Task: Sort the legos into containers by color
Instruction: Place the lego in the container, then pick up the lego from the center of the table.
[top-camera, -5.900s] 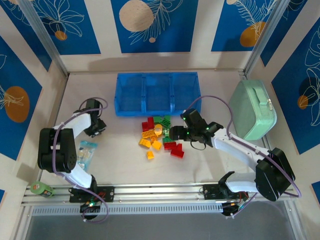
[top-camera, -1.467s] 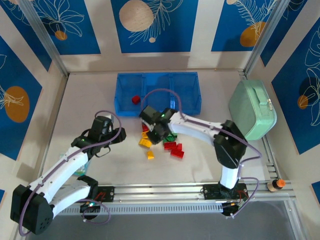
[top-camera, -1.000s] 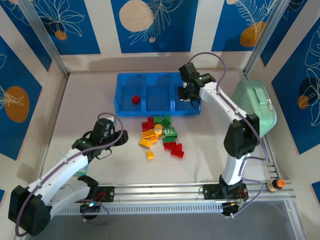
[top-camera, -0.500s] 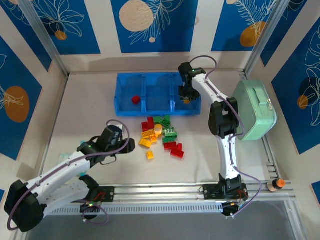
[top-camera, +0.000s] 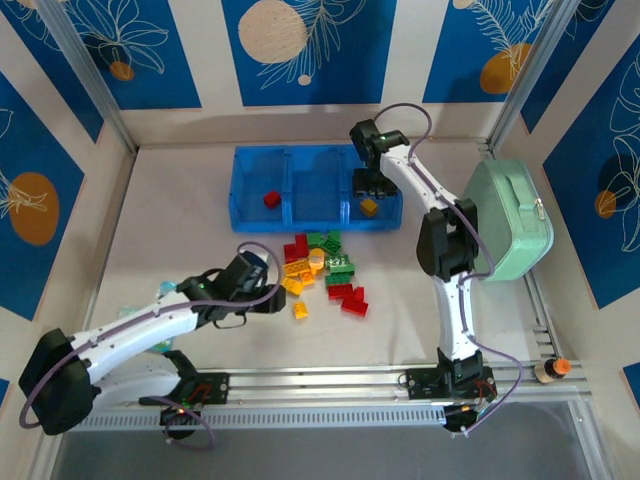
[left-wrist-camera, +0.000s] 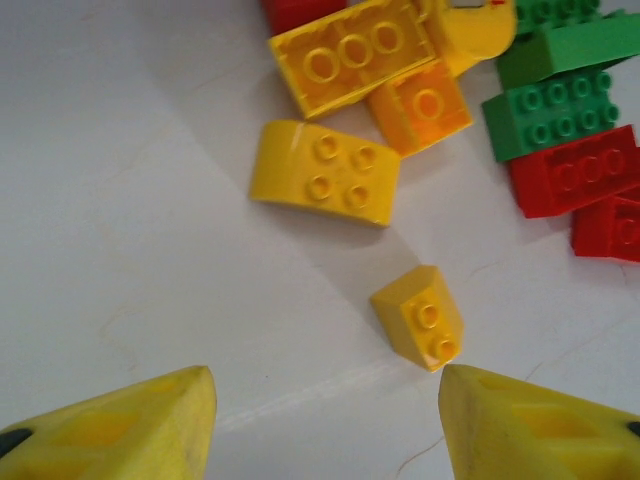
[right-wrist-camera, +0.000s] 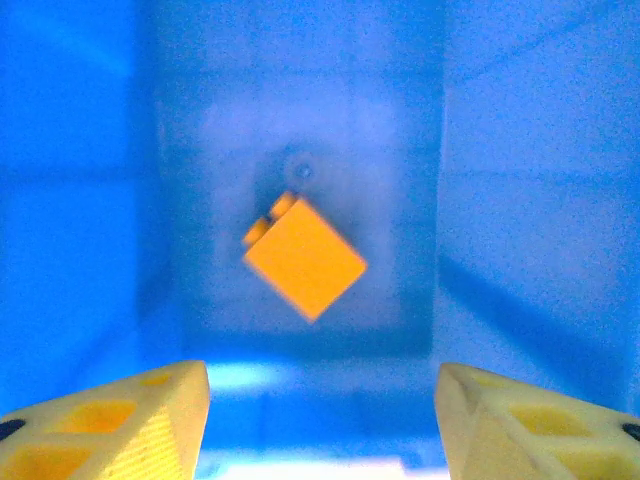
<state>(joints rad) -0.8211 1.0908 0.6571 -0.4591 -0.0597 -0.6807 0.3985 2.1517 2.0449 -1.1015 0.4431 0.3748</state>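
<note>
Shows an orange brick (right-wrist-camera: 305, 255) lying skewed on the floor of the right compartment of a see-through blue tray (top-camera: 315, 150), below the right gripper (right-wrist-camera: 318, 385), spread wide and empty. Has one red brick (top-camera: 270, 199) in the left compartment. Shows red, green and yellow studded bricks (top-camera: 322, 262) heaped on the table (top-camera: 390, 310) near the tray, with the left gripper (left-wrist-camera: 325, 375) parted, empty, just short of a small yellow two-stud brick (left-wrist-camera: 420, 315).

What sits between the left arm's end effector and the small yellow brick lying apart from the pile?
Nothing visible. The left end effector stands open, with bare table between it and the small yellow brick. The curved yellow brick lies beyond, farther from the end effector.
</note>
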